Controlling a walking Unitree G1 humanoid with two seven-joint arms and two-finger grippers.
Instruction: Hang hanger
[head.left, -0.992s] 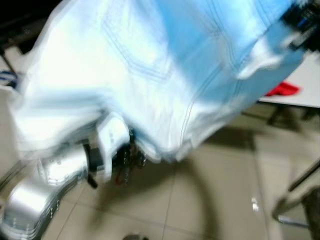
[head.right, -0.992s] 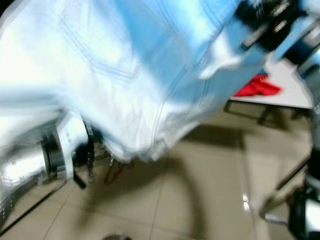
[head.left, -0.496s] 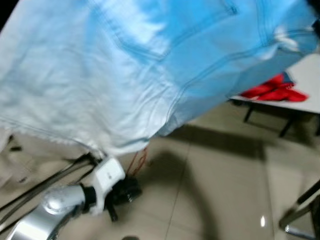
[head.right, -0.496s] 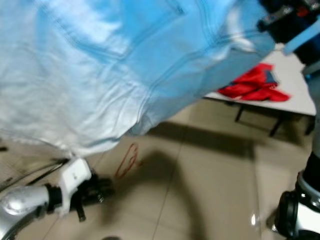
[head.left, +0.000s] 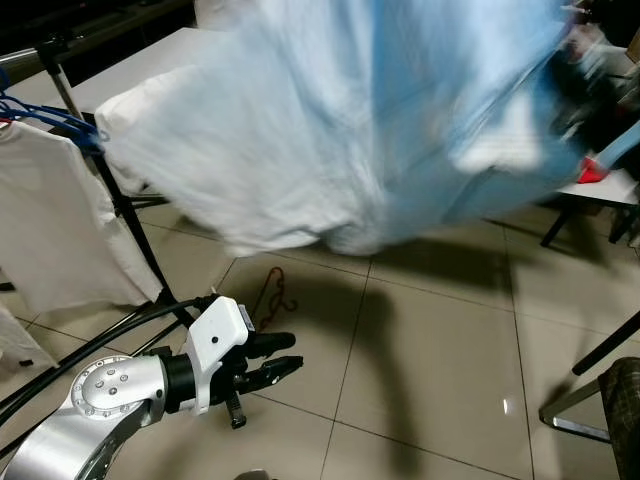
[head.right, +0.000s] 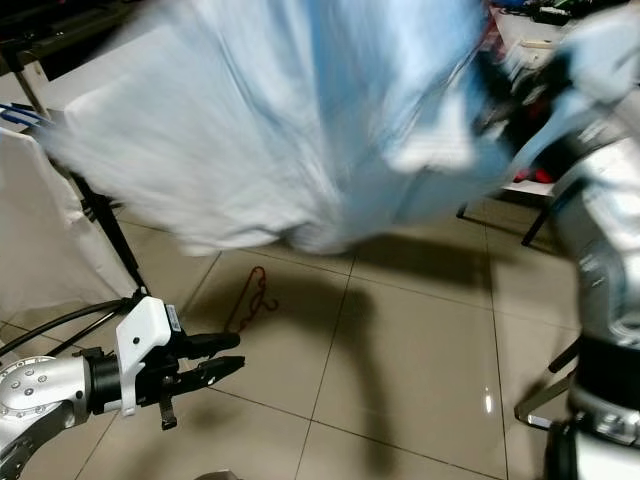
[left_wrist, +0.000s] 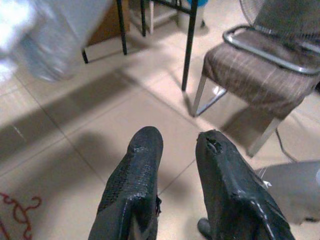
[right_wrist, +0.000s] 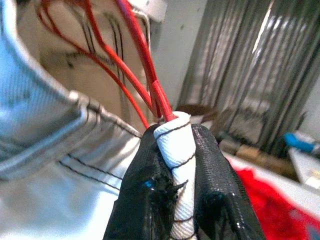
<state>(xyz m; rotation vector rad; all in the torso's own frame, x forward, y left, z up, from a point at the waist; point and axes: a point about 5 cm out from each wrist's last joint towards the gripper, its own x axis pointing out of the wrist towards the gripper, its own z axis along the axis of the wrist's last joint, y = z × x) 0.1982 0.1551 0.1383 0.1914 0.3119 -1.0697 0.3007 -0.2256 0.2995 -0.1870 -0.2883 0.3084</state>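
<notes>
A light blue denim garment (head.left: 380, 110), blurred by motion, hangs on a red wire hanger (right_wrist: 135, 65) held high. My right gripper (right_wrist: 176, 134) is shut on the hanger's white wrapped neck (right_wrist: 175, 150), at the garment's upper right (head.right: 515, 90). Another red hanger (head.left: 272, 290) lies on the tiled floor under the garment. My left gripper (head.left: 285, 360) is low above the floor just near that hanger, open and holding nothing, and its fingers (left_wrist: 140, 165) stand a little apart.
A black clothes rack (head.left: 125, 200) stands at the left with a white T-shirt (head.left: 50, 210) on a blue hanger (head.left: 45, 115). A white table (head.left: 610, 185) with a red cloth (head.left: 590, 172) is at the right. A metal-legged chair (left_wrist: 260, 65) stands right of me.
The denim garment has shifted, bringing the rack and white T-shirt into view. My right gripper has moved slightly down with it. My left gripper stays low over the floor.
</notes>
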